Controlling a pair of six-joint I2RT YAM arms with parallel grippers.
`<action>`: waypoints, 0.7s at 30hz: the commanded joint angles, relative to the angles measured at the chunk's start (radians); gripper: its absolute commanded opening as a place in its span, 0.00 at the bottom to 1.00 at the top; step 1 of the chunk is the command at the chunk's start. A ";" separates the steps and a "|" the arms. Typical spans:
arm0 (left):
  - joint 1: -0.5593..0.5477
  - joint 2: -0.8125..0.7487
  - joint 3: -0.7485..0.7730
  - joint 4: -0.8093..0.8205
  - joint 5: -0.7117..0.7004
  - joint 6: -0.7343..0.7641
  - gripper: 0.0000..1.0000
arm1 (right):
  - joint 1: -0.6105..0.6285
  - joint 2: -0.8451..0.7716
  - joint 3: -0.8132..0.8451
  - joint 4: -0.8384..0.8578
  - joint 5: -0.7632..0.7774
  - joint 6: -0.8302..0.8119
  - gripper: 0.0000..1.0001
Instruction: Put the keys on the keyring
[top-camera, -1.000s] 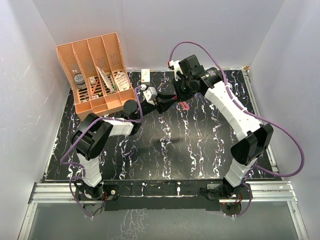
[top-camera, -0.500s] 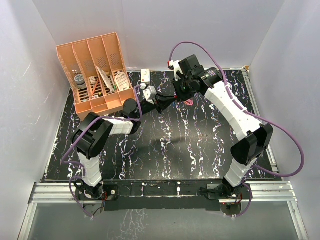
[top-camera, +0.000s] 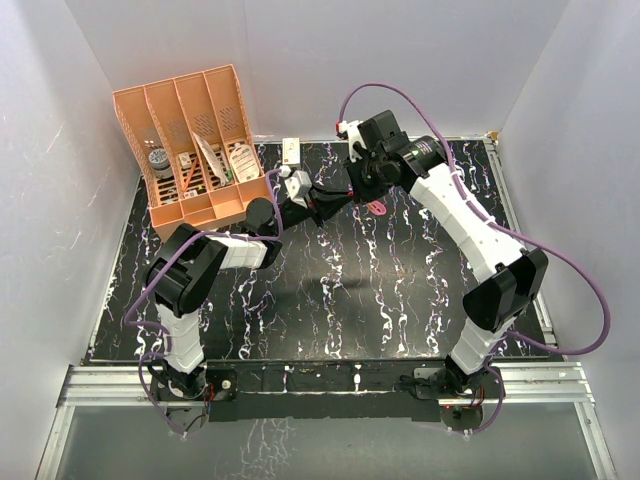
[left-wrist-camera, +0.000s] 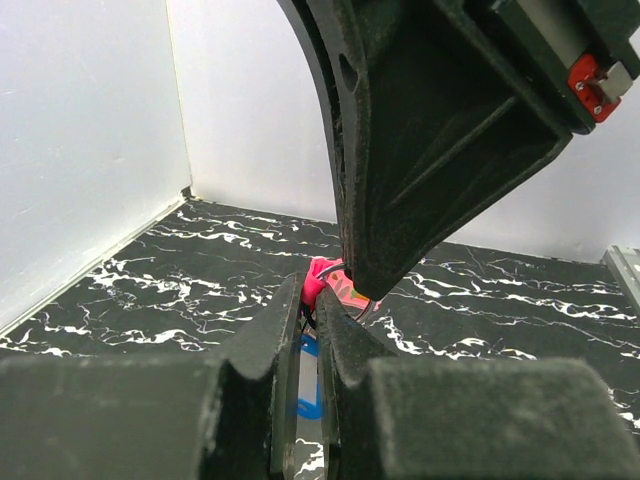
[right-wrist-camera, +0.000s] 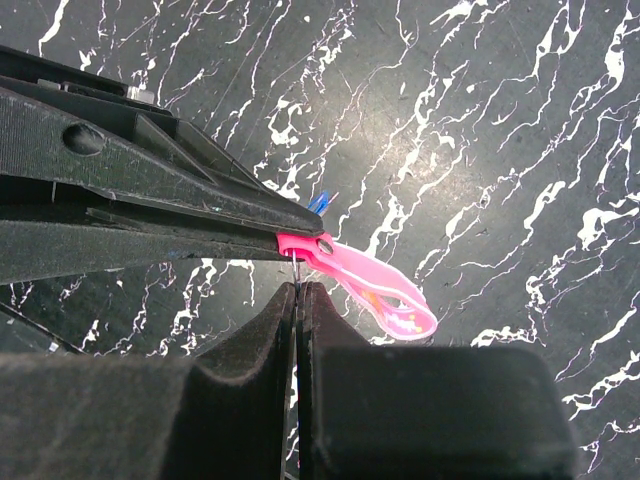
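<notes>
L claw (left-wrist-camera: 311, 306): narrow, clamped on pink keyring (right-wrist-camera: 366, 286) end, blue key (left-wrist-camera: 308, 403) below jaws | R claw (right-wrist-camera: 298, 291): pinched shut on keyring's thin wire | loc: above black marbled table (top-camera: 330, 300), rear-ctr

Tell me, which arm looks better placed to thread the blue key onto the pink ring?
Likely left: the left tool pinches the end of the pink ring; the right tool sits shut beside it.

Orange organiser (top-camera: 202, 208), white box (top-camera: 292, 152), marbled table (top-camera: 350, 300)
</notes>
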 joint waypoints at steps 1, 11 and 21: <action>0.007 -0.010 0.021 0.062 -0.002 -0.035 0.00 | 0.005 -0.080 -0.003 0.081 0.013 0.003 0.00; 0.017 0.001 -0.011 0.139 -0.043 -0.150 0.00 | 0.002 -0.151 -0.027 0.201 0.075 0.040 0.44; 0.039 -0.052 -0.062 0.158 -0.256 -0.377 0.00 | 0.002 -0.393 -0.418 0.661 0.093 0.089 0.46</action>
